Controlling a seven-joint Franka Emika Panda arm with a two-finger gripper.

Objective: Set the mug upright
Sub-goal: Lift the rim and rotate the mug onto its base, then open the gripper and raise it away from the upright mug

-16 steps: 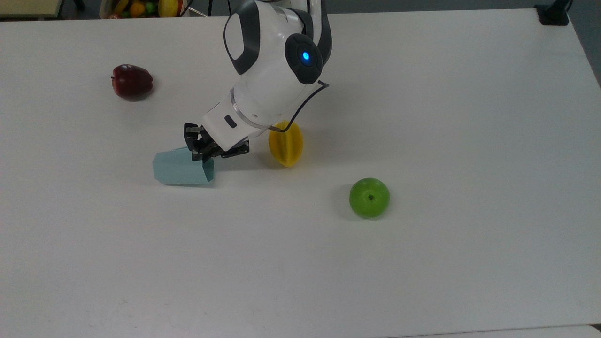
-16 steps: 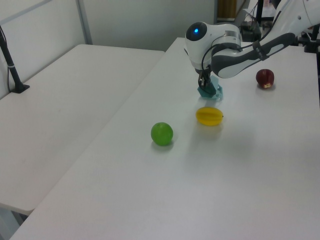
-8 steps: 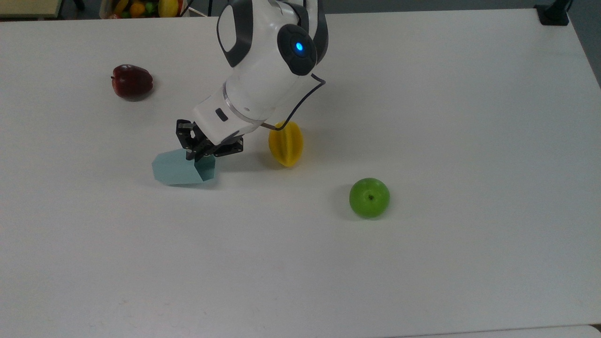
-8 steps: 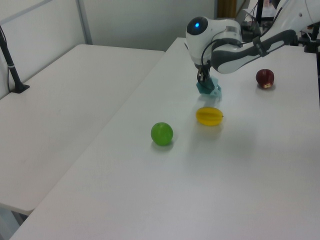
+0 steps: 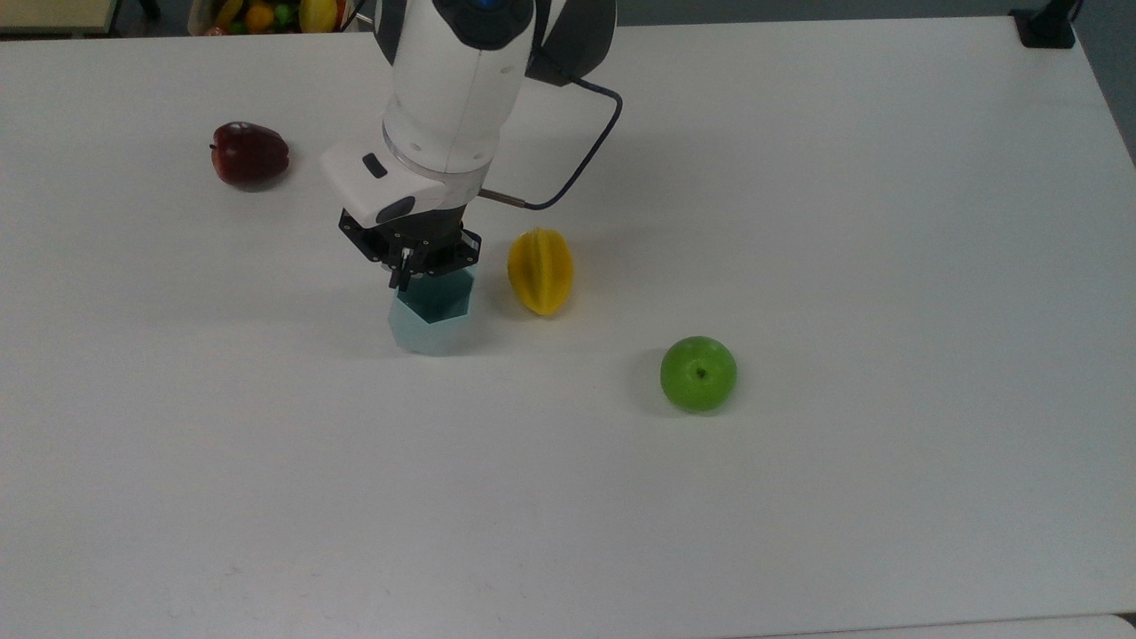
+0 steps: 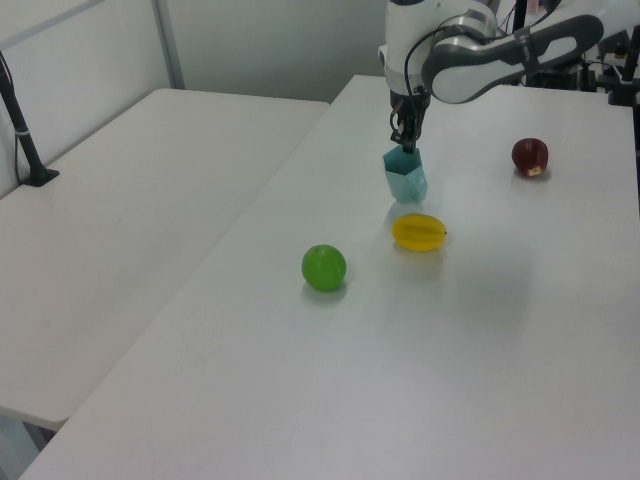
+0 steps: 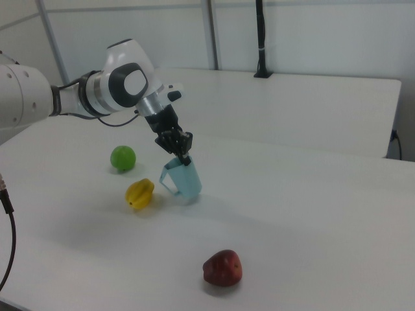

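The pale teal faceted mug (image 5: 432, 321) stands nearly upright with its hexagonal opening facing up, left of the yellow fruit in the top view. In the right view the mug (image 7: 186, 181) still leans a little, its handle toward the yellow fruit; whether its base rests on the table I cannot tell. My gripper (image 5: 405, 270) points down from above and is shut on the mug's rim, one finger inside the opening. The left view shows the gripper (image 6: 408, 146) directly over the mug (image 6: 406, 180).
A yellow star fruit (image 5: 540, 270) lies close beside the mug. A green apple (image 5: 698, 373) sits further toward the top view's right, a dark red apple (image 5: 249, 153) toward its left. A box of fruit (image 5: 266, 15) sits past the white table's (image 5: 799, 222) far edge.
The mug lay on its side a second ago; the gripper, holding its rim, swung upward and toward the top view's right, tipping the mug up onto its base end.
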